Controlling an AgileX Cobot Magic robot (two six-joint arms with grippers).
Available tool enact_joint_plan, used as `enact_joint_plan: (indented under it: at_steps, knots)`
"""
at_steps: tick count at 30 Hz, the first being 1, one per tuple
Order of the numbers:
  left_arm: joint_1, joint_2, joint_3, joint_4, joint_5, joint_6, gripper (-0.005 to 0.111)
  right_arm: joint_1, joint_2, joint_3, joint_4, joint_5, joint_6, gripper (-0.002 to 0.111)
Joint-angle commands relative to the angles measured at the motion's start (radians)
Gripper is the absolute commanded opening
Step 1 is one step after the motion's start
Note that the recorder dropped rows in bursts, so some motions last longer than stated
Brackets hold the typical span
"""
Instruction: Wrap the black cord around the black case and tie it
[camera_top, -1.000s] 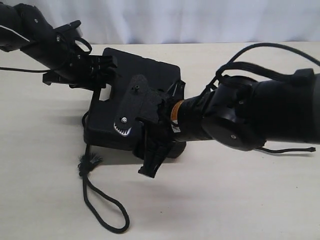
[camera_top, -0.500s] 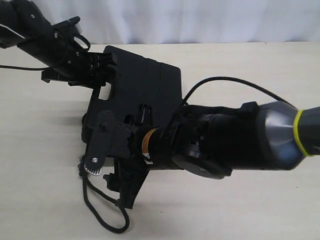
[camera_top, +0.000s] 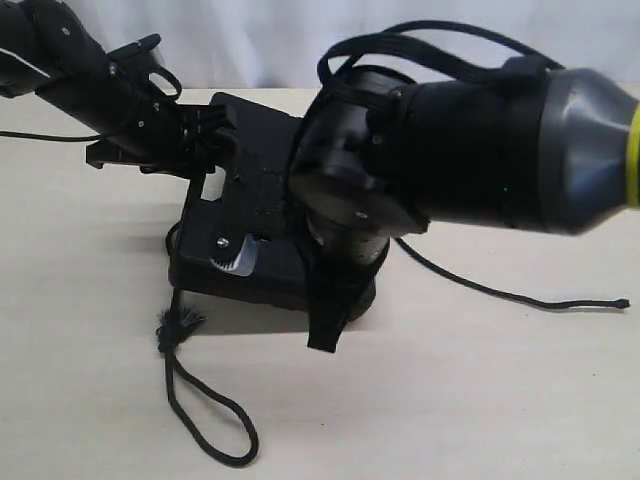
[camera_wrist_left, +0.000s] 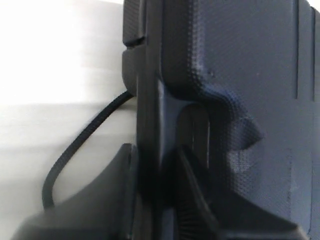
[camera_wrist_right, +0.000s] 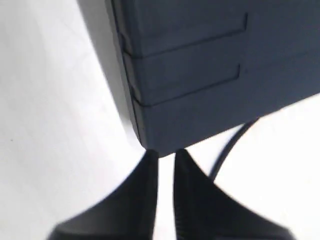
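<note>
The black case (camera_top: 262, 118) rests on the table with its handle-slot edge raised. My left gripper (camera_top: 205, 150) is shut on that edge. In the left wrist view the case (camera_wrist_left: 240, 60) fills the right part of the frame, and the left gripper (camera_wrist_left: 154, 150) pinches its rim. The black cord (camera_top: 215, 430) shows a frayed knot (camera_top: 178, 325) and a loop at the front left. Its other end (camera_top: 560, 300) trails right. My right gripper (camera_top: 325, 340) points down at the case's front edge. In the right wrist view the right gripper (camera_wrist_right: 166, 154) is shut and empty, with its tips at a corner of the case (camera_wrist_right: 200, 75), beside the cord (camera_wrist_right: 227, 150).
The pale table (camera_top: 480, 400) carries the case and cord. My bulky right arm (camera_top: 470, 140) hangs over the case's right half and hides it. A strand of the cord (camera_wrist_left: 80, 140) runs out from under the case by the left gripper.
My right arm shifted a little to the right above the case; its gripper now points down at the front edge. Left arm, case and cord loop have not moved.
</note>
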Motion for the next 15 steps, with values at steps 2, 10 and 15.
enact_joint_plan:
  at_steps: [2, 10, 15]
  knots:
    - [-0.002, -0.021, -0.003, -0.071, 0.000, 0.002, 0.001, 0.050, -0.085, 0.218, -0.470, -0.127, 0.558, 0.005]
    - [-0.002, -0.021, -0.003, -0.188, 0.001, 0.002, 0.001, 0.284, -0.027, 0.577, -1.284, -0.161, 1.652, 0.005]
    - [-0.002, -0.021, -0.003, -0.251, 0.006, 0.002, 0.001, 0.286, 0.024, 0.541, -1.284, -0.180, 1.650, 0.016]
